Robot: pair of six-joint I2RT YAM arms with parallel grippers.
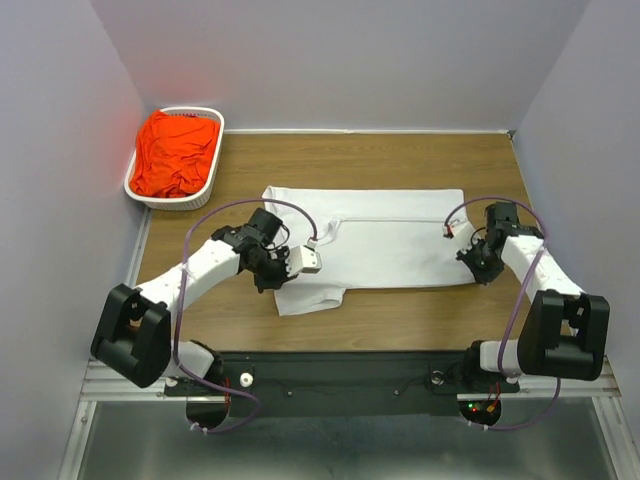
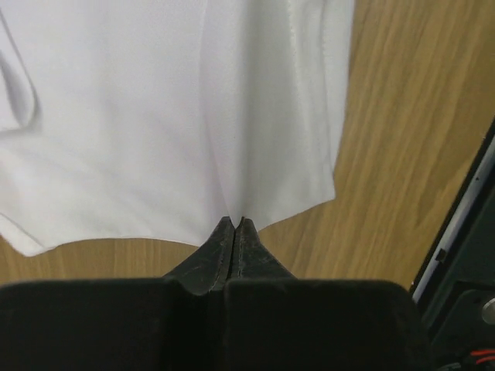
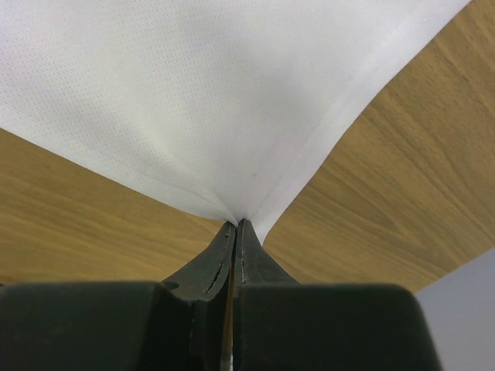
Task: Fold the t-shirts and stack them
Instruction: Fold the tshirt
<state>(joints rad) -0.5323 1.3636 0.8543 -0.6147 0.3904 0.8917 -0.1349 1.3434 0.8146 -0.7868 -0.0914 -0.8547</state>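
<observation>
The white t-shirt (image 1: 375, 245) lies spread flat across the middle of the wooden table, one sleeve hanging toward the near edge at the left. My left gripper (image 1: 272, 275) is shut on the shirt's near left edge; in the left wrist view (image 2: 236, 220) the cloth (image 2: 155, 116) runs up from the pinched tips. My right gripper (image 1: 478, 268) is shut on the shirt's near right corner; the right wrist view (image 3: 238, 222) shows the hem (image 3: 232, 93) gathered into the tips. The orange-red t-shirt (image 1: 175, 152) lies crumpled in the basket.
A white slotted basket (image 1: 207, 182) stands at the far left corner of the table. Grey walls close the left, right and back. A black rail (image 1: 340, 375) runs along the near edge by the arm bases.
</observation>
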